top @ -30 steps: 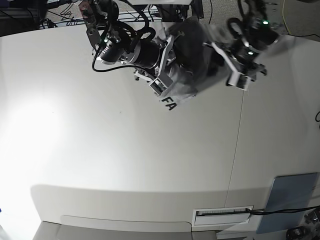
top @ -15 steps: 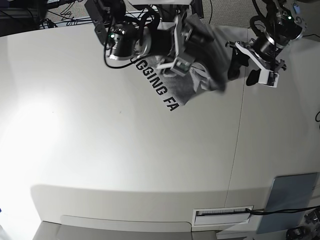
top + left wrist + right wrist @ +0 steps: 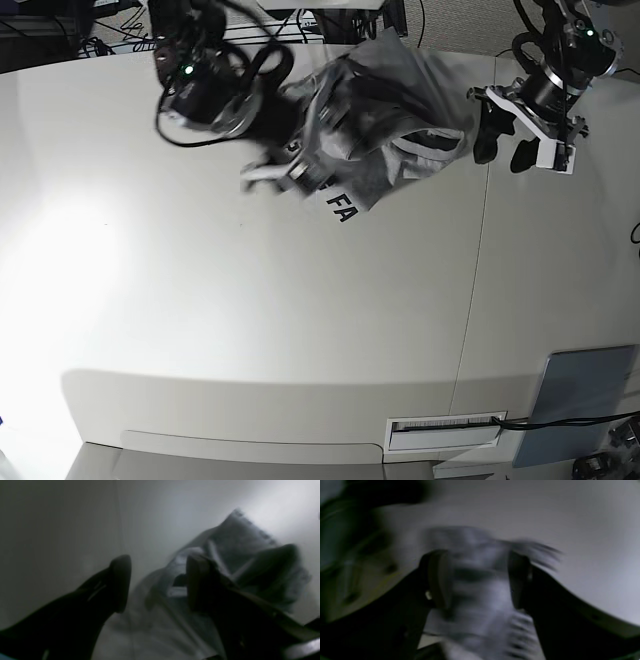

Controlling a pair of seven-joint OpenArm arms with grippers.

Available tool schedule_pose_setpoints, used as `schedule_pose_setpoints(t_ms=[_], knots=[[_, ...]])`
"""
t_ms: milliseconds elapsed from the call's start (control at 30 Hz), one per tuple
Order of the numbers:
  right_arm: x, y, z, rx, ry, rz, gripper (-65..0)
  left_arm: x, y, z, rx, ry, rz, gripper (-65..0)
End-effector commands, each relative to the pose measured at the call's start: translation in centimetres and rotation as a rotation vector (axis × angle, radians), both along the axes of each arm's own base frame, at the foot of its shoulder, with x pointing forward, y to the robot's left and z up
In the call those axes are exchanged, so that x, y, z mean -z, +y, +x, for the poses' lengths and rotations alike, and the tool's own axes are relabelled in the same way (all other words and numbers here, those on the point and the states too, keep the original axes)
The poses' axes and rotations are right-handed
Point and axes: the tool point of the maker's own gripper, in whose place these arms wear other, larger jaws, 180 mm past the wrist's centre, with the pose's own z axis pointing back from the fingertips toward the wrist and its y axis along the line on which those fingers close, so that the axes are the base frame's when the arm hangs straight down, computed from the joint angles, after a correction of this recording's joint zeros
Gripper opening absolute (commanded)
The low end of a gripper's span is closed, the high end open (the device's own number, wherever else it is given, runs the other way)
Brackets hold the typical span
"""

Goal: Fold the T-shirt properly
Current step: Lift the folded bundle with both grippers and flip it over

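Seeing the T-shirt (image 3: 385, 110) bunched, I held both the left gripper (image 3: 503, 148) and right gripper (image 3: 477, 580) spread, empty, meaning to regrasp outer edges.

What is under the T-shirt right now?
Only the white table shows around the crumpled T-shirt. My right gripper and arm cover most of the lettering; only "FA" shows. Whether anything else lies beneath cannot be seen.

"FA" on T-shirt (image 3: 372, 172)
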Motion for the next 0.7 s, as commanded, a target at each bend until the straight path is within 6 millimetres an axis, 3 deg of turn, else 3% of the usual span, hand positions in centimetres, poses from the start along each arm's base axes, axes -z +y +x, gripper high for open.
schedule_pose_setpoints(t_ms=[0,67,167,300,367,533,667], knots=[[-1.0,0.0,0.9,0.014,-0.030,0.042,-30.9,-1.1,-0.4,0.3,0.011,-0.040,-0.022,-31.6],[-0.1,-0.6,1.7,0.033,-0.004,0.039,-31.0,-1.3,-0.6,0.3,0.014,-0.048,-0.041,-31.6],[2.1,-0.3,1.3,0.000,0.085,0.035,-31.0,-1.1,-0.6,0.2,0.017,-0.037,-0.039,-31.6],[4.9,1.4,-0.7,-0.082,0.193,0.021,-31.0,-0.8,-0.4,0.0,0.014,-0.026,-0.023,-31.6],[5.7,2.8,-2.8,-0.173,0.253,0.010,-31.0,-0.8,-0.4,0.0,0.014,-0.025,-0.020,-31.6],[4.7,6.8,-9.5,-0.471,0.363,0.087,-31.0,-0.8,-0.3,0.1,0.013,-0.025,-0.017,-31.6],[2.7,8.1,-11.1,-0.550,0.366,0.162,-31.0,-0.5,0.2,0.0,0.004,-0.017,0.022,-31.6]])
